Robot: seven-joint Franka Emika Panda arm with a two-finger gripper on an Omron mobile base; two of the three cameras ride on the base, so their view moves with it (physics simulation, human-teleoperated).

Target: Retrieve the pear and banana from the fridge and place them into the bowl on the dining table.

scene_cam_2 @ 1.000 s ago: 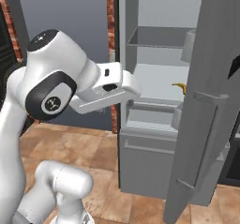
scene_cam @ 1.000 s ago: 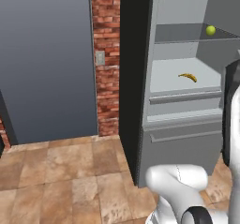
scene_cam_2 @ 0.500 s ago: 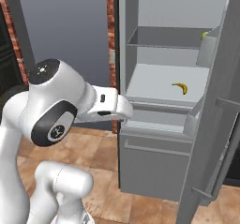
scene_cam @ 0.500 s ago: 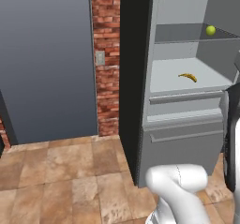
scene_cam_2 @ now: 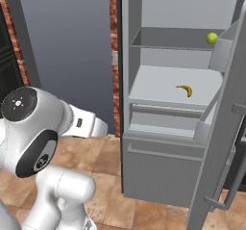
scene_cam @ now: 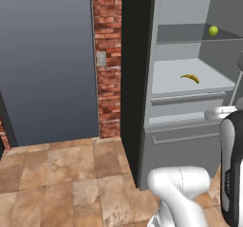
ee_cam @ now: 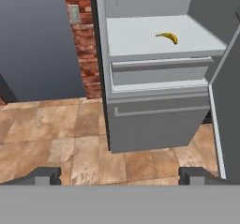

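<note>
The fridge (scene_cam_2: 168, 166) door is open. The banana (ee_cam: 167, 37) lies on one shelf, the pear (scene_cam_2: 212, 38) on the shelf above. The gripper (ee_cam: 119, 175) is wide open and holds nothing.

Your arm swings out of the way in the right base view: the forearm that crossed in front of the fridge (scene_cam_2: 168, 142) a second ago now sits low at the left, clear of the shelves. The banana (scene_cam_2: 184, 90) and pear (scene_cam_2: 212, 38) come into plain sight. In the left base view, the arm drops lower at the right edge.
</note>
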